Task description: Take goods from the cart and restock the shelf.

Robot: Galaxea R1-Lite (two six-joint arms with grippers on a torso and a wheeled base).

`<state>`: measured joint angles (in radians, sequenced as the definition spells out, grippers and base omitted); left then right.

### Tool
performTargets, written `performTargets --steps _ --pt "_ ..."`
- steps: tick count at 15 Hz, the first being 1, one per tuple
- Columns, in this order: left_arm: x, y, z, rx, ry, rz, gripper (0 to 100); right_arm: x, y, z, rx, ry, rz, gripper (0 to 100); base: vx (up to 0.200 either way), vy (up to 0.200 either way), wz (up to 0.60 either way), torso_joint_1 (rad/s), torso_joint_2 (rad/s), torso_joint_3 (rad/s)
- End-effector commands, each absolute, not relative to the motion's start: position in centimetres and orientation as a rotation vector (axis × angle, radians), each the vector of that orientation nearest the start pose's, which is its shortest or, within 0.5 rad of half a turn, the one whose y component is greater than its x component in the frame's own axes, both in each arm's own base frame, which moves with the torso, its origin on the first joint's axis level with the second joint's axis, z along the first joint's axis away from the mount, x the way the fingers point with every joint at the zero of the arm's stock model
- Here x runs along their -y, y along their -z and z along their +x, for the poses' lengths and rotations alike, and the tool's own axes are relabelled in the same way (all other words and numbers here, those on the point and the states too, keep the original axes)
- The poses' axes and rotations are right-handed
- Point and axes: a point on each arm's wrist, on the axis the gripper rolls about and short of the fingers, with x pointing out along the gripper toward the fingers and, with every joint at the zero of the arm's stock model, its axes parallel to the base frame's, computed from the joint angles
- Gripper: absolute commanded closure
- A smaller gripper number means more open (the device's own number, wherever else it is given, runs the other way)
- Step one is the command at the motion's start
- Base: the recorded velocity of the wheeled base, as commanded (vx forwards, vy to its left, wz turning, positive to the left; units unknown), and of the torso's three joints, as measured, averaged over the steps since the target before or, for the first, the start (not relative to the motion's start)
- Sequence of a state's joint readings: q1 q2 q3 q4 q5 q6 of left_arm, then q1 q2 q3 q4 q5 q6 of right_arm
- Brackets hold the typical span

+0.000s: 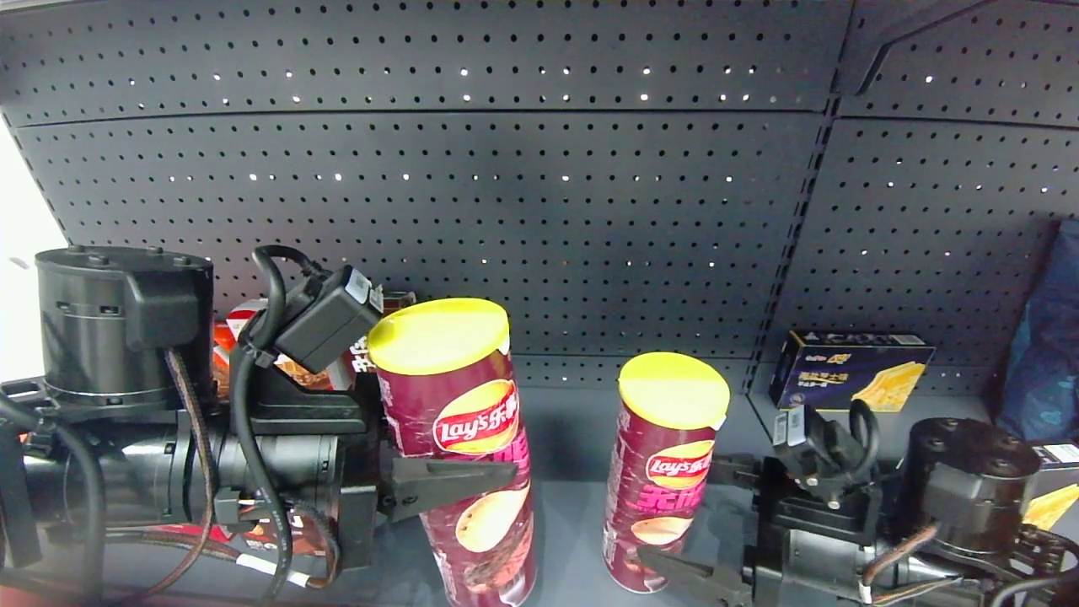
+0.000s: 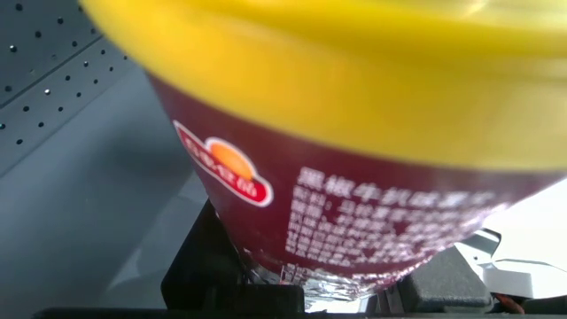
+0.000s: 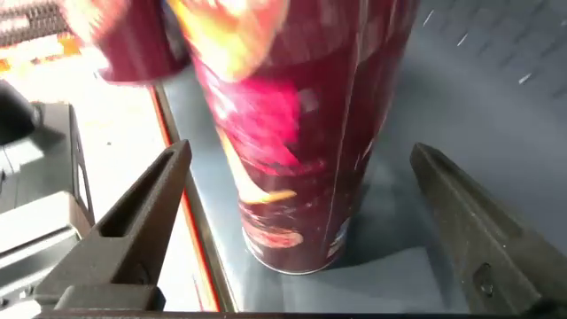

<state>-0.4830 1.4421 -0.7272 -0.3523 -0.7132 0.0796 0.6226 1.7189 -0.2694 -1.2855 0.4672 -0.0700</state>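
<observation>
At the grey shelf [image 1: 573,426], left gripper [image 1: 485,482] jaws clamp a maroon, yellow-lidded crisp tube [image 1: 459,421]; at its 3 o'clock, right gripper [image 3: 306,226] jaws gape around a matching tube [image 3: 301,133].

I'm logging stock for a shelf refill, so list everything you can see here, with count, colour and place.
chip cans: 2, maroon with yellow lids; left chip can in a gripper, right chip can standing on the shelf
flat boxes: 2, dark with yellow pictures, one at the back of the shelf's right section, one nearer the front at the right edge
bag: 1, blue, far right
packets: count unclear, red and white, behind the left arm
back panel: 1, dark grey, perforated
left gripper: 1, black, shut on the left chip can
right gripper: 1, black, open, fingers either side of the right chip can
</observation>
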Motion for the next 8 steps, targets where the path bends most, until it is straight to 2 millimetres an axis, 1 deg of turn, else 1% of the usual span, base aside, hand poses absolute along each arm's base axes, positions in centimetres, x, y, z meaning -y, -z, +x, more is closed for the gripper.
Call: performTargets --steps 1,2,4,6,7,8 --pt "12.2 -20.6 20.0 -0.334 1.198 0.025 100 -12.8 -14.4 16.2 -0.012 -1.078 -0.068 0 0.0 0.0 0.0 0.0 0.0 0.0" --pt "12.2 -20.5 20.0 -0.336 1.198 0.025 100 -12.0 -14.9 15.2 0.011 -1.076 -0.066 0 0.0 0.0 0.0 0.0 0.0 0.0" --pt "12.2 -20.6 20.0 -0.334 1.2 0.024 100 -10.4 -16.6 13.4 0.078 -1.059 -0.061 0 0.0 0.0 0.0 0.0 0.0 0.0" --pt "12.2 -20.5 20.1 -0.336 1.2 0.024 100 -8.2 -19.1 10.9 0.103 -1.014 -0.06 0 0.0 0.0 0.0 0.0 0.0 0.0" --pt "12.2 -20.5 20.1 -0.334 1.2 0.024 100 -7.2 -20.1 9.7 0.103 -0.948 -0.059 0 0.0 0.0 0.0 0.0 0.0 0.0" --pt "12.2 -20.6 20.1 -0.333 1.2 0.025 100 -6.6 -20.7 9.1 0.102 -0.888 -0.057 0 0.0 0.0 0.0 0.0 0.0 0.0"
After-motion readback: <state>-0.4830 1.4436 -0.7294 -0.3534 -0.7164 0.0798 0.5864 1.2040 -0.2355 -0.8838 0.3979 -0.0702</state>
